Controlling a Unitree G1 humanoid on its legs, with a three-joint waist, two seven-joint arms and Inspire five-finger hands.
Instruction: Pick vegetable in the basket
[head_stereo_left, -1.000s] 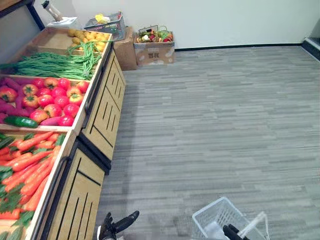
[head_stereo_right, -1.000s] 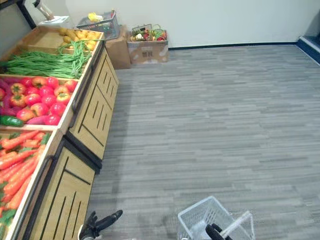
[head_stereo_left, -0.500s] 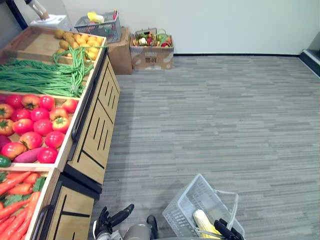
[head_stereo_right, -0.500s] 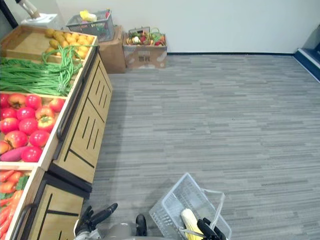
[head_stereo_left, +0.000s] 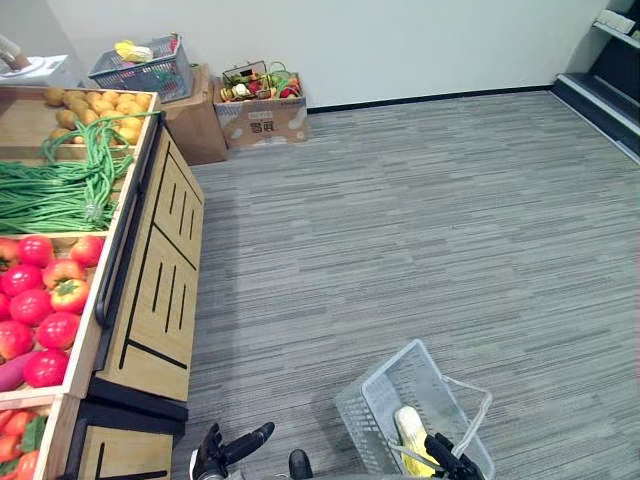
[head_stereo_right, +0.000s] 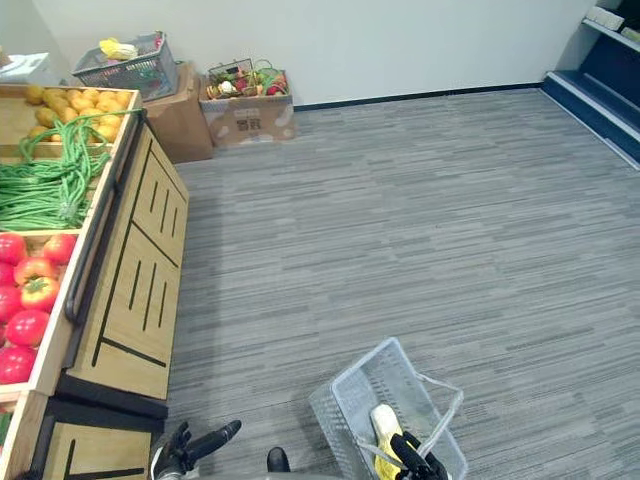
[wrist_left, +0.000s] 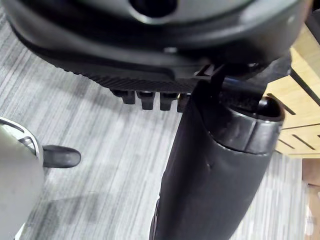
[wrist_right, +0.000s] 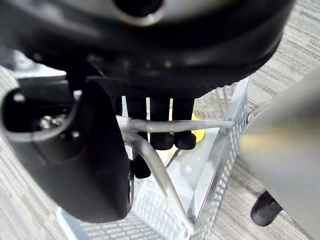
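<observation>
A white wire basket (head_stereo_left: 385, 395) hangs low over the grey floor at the bottom of the eye views, to the right of the wooden stand. A yellow-and-white Chinese cabbage (head_stereo_left: 411, 432) lies in it. My right hand (head_stereo_right: 414, 459) holds the basket from above. In the right wrist view its fingers (wrist_right: 161, 131) curl round the basket's thin handles (wrist_right: 165, 186), with the cabbage (wrist_right: 200, 133) past them. My left hand (head_stereo_left: 226, 453) hangs beside the stand's lower front, thumb out and holding nothing. Its thumb (wrist_left: 215, 165) shows large in the left wrist view.
The wooden produce stand (head_stereo_left: 150, 290) runs along the left with tomatoes (head_stereo_left: 42, 305), green beans (head_stereo_left: 55, 185) and yellow fruit (head_stereo_left: 95, 105). A cardboard box of vegetables (head_stereo_left: 260, 100) and a grey wire basket (head_stereo_left: 140, 68) stand by the back wall. Carpeted floor (head_stereo_left: 430, 220) stretches to the right.
The camera has swung to the right, so the stand slid out to the left. The basket and its cabbage have come up into view; my right hand keeps hold of the handles.
</observation>
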